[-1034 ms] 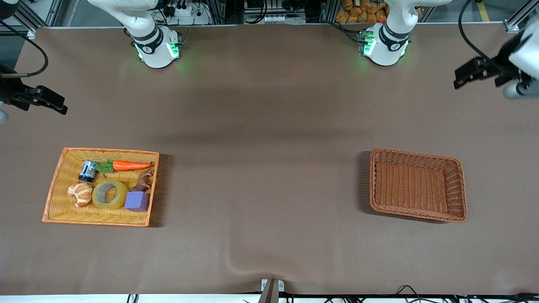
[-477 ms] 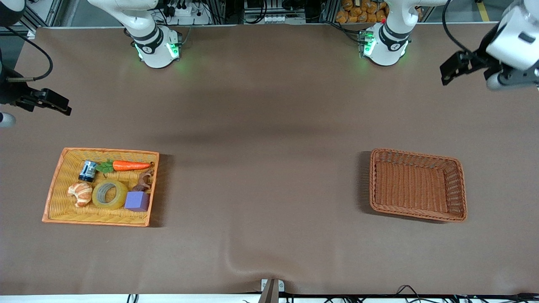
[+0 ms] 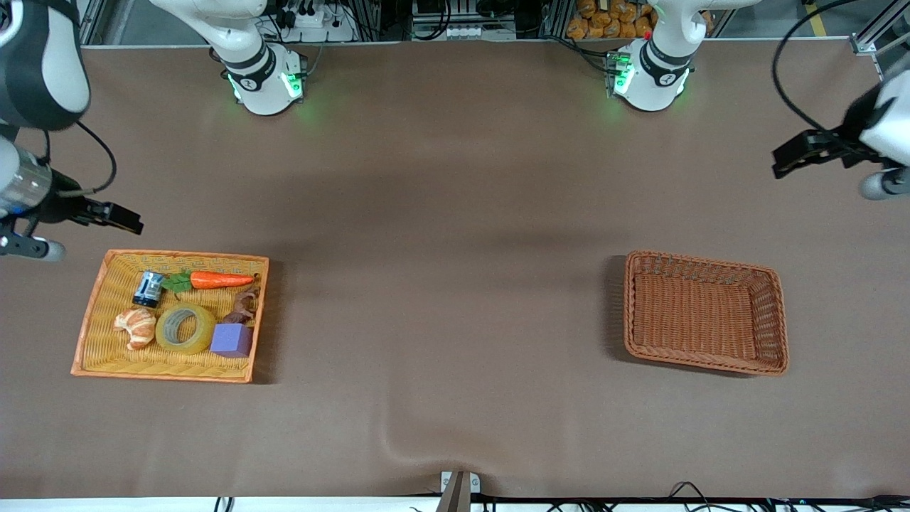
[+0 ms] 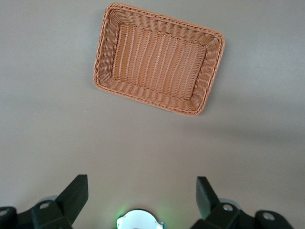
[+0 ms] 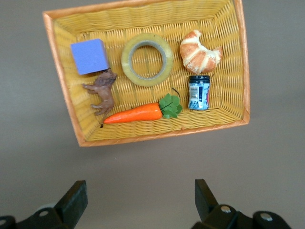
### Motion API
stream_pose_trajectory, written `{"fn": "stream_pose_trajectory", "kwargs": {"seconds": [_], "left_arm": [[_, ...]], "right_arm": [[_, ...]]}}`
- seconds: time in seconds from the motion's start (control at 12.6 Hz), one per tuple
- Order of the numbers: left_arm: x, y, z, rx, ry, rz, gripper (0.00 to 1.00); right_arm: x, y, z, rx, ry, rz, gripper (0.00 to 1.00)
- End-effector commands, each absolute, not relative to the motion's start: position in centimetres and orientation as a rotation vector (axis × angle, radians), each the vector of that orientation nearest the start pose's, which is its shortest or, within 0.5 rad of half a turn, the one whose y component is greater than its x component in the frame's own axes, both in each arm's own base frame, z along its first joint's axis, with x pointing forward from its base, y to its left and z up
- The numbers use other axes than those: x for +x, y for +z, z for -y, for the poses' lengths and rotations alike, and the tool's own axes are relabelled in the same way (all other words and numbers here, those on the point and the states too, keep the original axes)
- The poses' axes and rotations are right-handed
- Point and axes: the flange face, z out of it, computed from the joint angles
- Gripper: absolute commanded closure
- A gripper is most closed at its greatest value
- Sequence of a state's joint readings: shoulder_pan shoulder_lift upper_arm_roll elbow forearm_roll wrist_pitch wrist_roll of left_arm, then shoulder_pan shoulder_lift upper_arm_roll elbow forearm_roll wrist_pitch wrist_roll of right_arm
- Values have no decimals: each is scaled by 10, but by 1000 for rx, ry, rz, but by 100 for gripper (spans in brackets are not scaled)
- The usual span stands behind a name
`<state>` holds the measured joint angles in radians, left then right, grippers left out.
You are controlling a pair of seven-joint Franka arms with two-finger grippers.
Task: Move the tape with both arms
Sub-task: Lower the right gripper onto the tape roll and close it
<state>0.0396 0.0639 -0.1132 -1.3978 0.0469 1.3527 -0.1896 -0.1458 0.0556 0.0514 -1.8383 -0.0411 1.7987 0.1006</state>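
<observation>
1. My right claw (image 5: 137,202) hangs spread over bare tabletop (image 3: 455,213) beside the yellow basket (image 3: 92,313).
2. The tape (image 3: 185,328) lies flat in that basket, between croissant (image 3: 136,327) and purple cube (image 3: 231,340).
3. My left claw (image 4: 142,198), spread too, hangs over tabletop near the brown basket (image 3: 777,313).

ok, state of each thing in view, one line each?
tape: flat in the yellow basket, ungrasped
brown basket: holds nothing
left claw: open, over bare table by the brown basket
right claw: open, over the table beside the yellow basket
small jar: on its side
carrot: lying flat
</observation>
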Motion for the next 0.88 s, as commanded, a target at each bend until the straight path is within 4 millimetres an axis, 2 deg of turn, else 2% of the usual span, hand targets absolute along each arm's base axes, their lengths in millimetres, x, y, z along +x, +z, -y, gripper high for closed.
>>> {"fn": "stream_pose_trajectory", "kwargs": {"seconds": [0.0, 0.08, 0.16, 0.32, 0.56, 0.64, 0.8], "left_arm": [[546, 654, 31, -3112, 147, 152, 0], [548, 652, 26, -3131, 139, 161, 0], [557, 640, 28, -3161, 82, 164, 0], [567, 627, 32, -3167, 20, 184, 0], [563, 633, 55, -3149, -5, 254, 0], [563, 633, 64, -3150, -10, 247, 0], [573, 637, 68, -3161, -127, 217, 0]], "right_arm": [[587, 461, 61, -3150, 164, -307, 0], [597, 445, 65, -3154, 148, -305, 0], [608, 431, 69, -3152, 85, -310, 0], [628, 388, 78, -3152, 43, -307, 0], [648, 325, 116, -3130, 9, -322, 0], [648, 306, 136, -3117, 14, -339, 0], [653, 281, 143, -3095, 28, -366, 0]]}}
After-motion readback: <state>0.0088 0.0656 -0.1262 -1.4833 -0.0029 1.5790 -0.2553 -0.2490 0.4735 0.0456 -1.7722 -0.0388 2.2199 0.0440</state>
